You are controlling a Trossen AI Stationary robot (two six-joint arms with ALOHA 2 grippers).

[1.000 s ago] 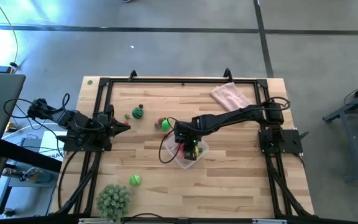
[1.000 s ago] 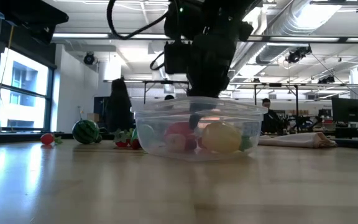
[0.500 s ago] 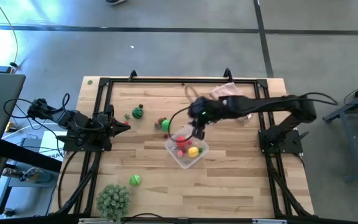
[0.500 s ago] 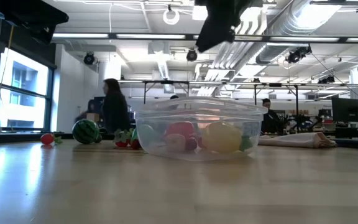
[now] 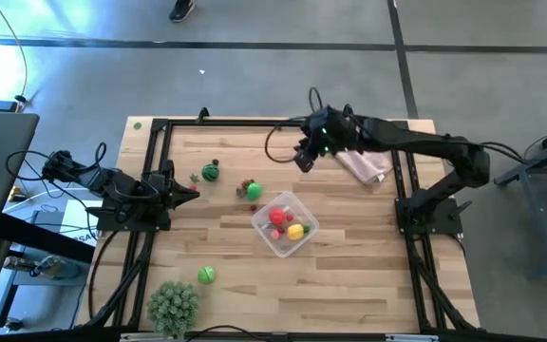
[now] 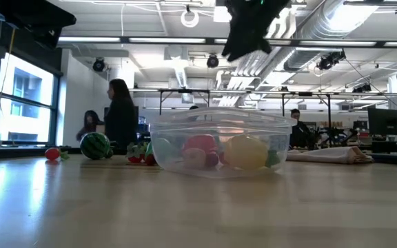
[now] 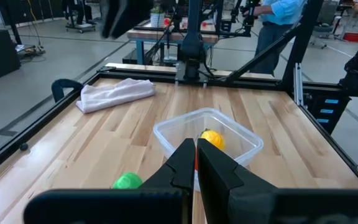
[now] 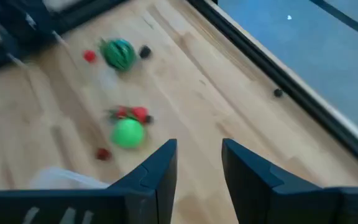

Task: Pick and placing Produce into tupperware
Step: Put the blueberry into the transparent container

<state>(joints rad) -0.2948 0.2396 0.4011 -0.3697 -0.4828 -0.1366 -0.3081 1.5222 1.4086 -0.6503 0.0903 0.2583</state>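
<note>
- The tub (image 5: pixel 285 224) sits mid-counter (image 5: pixel 349 275), turned diagonally, one corner toward the near edge; a red piece (image 5: pixel 277 215) and a yellow piece (image 5: pixel 295 230) lie inside.
- Loose on the counter: a striped melon (image 5: pixel 211 173), a green ball (image 5: pixel 254 191), another green piece (image 5: pixel 205 275).
- A spiky plant (image 5: pixel 173 306) stands at the near-left corner; a pink cloth (image 5: pixel 364 160) lies far right.
- The right end effector (image 5: pixel 304 160) hangs above the far edge, empty, fingers narrowly apart.
- The left end effector (image 5: pixel 190 194) waits at the left rail, fingers pressed together.

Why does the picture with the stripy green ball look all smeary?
In the right wrist view the watermelon and green ball look smeared, as from a moving camera. The left wrist view is sharp. In the low view, bright ceiling lights leave the right arm a dark shape.
</note>
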